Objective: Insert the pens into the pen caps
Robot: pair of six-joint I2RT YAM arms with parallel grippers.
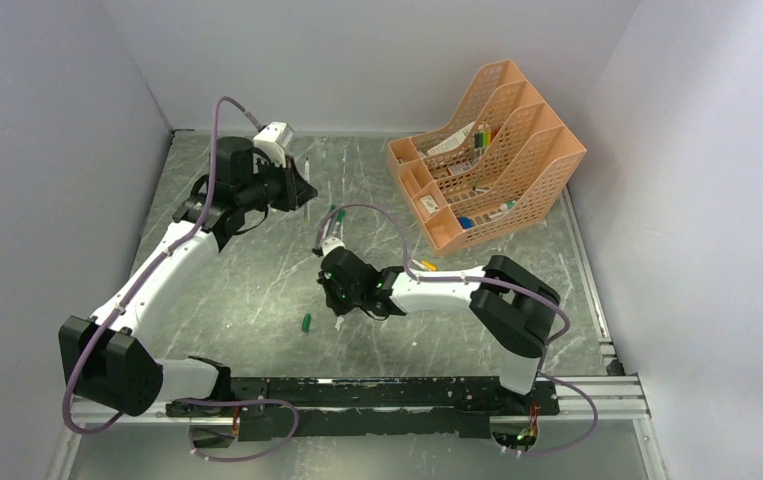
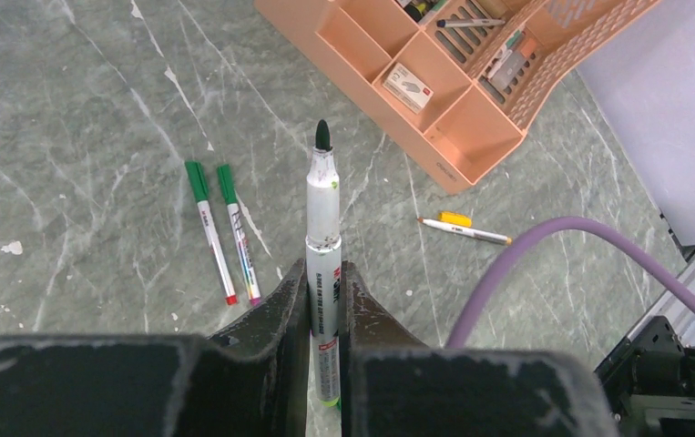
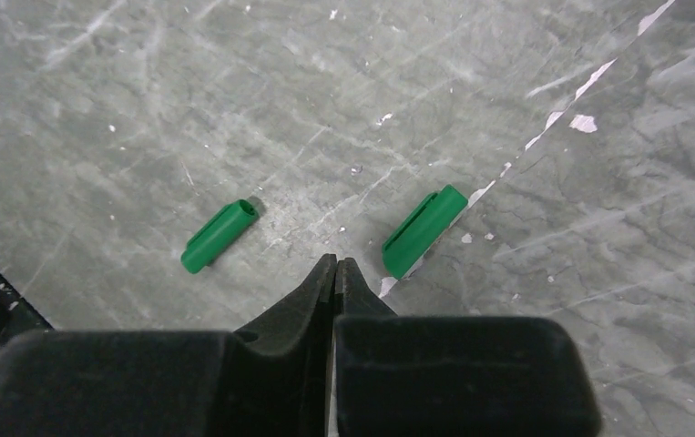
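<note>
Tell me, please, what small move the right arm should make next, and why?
Probably open the right claw and shift it over the nearer green cap: the claw is shut on nothing, that cap lies on the table just beside its tips, and the left claw holds an uncapped pen.

pen [image 2: 322,218] barrel partly hidden, organizer [image 2: 460,168] cropped

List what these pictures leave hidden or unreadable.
- Left wrist view: print on the pen in the left gripper, too small to read; organizer, cut off by the top edge.
- Right wrist view: whether the shut right gripper touches the table, hidden by its own fingers.
- Top view: that gripper's tips, hidden under its wrist; cap, too small to show its open end.
</note>
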